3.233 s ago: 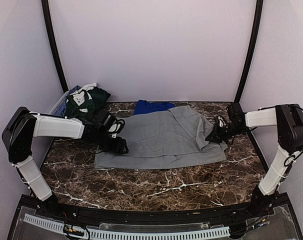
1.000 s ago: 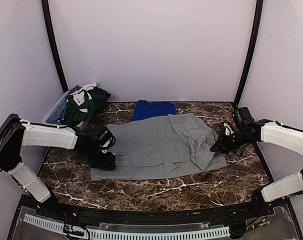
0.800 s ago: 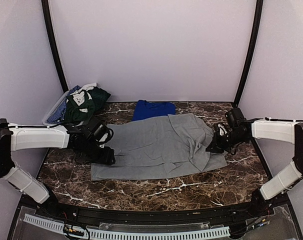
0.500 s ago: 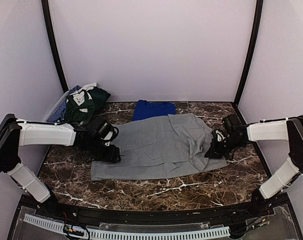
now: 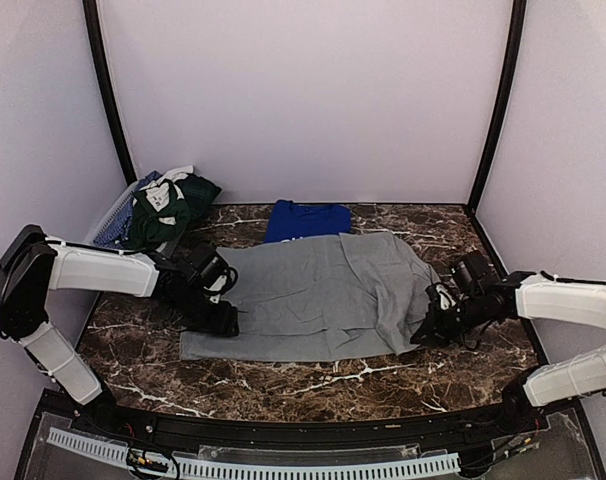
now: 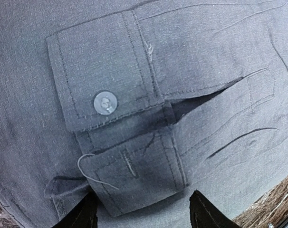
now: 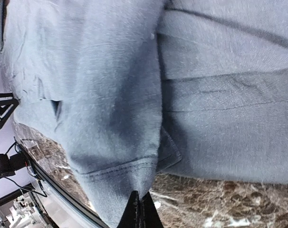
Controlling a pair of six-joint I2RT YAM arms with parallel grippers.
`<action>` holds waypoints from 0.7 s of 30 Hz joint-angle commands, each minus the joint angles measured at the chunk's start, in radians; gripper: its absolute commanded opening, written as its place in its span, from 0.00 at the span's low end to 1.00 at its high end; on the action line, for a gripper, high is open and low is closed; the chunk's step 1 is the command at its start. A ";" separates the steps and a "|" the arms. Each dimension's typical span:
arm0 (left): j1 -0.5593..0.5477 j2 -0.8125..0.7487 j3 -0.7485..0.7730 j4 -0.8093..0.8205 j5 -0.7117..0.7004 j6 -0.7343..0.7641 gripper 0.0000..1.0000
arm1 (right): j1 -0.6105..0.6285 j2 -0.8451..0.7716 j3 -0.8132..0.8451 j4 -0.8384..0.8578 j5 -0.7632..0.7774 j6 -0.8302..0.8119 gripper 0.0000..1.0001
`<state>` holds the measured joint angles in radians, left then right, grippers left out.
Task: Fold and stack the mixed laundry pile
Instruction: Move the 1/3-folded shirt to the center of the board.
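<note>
At the far-left corner of the table [image 5: 313,385], the mesh basket [image 5: 105,218] holds the dark-green and patterned pieces [image 5: 168,205], not yet dealt with.

The left gripper [image 5: 219,318] sits low on the left end of the grey shirt [image 5: 323,295]. Its wrist view shows the jaws standing apart over a buttoned cuff [image 6: 106,102], with cloth between the fingertips [image 6: 84,213] and nothing pinched.

The shirt lies spread across the middle of the table, its near hem roughly parallel to the near edge. The folded blue T-shirt [image 5: 305,218] lies against the far edge, and the shirt's far border touches or overlaps it.

The right gripper [image 5: 435,325] is clamped shut on the shirt's right-hand edge, where a flap of cloth already lies doubled over the body. Its wrist view shows the hem running into the closed tips.

The step in hand looks like the side folds of the grey shirt. Next, the left jaws probably need to leave the cuff, already lying on the body, and move to the shirt's far-left corner, while the right lifts its flap and carries it toward the far edge.

A band of bare marble along the near edge gives room to pull toward. The right edge of the table is close to the right gripper, so the free travel is inward or toward the far edge, clear of the blue T-shirt.
</note>
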<state>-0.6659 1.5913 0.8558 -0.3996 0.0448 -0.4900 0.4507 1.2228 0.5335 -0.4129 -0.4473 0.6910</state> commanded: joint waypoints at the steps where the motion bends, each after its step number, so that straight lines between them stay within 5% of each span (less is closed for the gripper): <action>1: 0.030 -0.074 0.043 -0.019 0.011 0.031 0.66 | 0.004 -0.135 0.129 -0.112 0.034 0.008 0.00; 7: 0.102 -0.089 0.213 -0.003 -0.023 0.094 0.72 | -0.006 -0.129 0.396 -0.184 0.114 -0.059 0.00; 11: 0.179 0.041 0.374 -0.014 -0.067 0.156 0.76 | -0.036 -0.053 0.498 -0.167 0.112 -0.094 0.00; 21: 0.306 0.364 0.729 -0.059 -0.127 0.295 0.63 | -0.138 0.034 0.698 -0.133 0.048 -0.131 0.00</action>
<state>-0.3836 1.8915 1.5127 -0.4232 -0.0544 -0.2783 0.3443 1.2446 1.1446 -0.5701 -0.3683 0.5976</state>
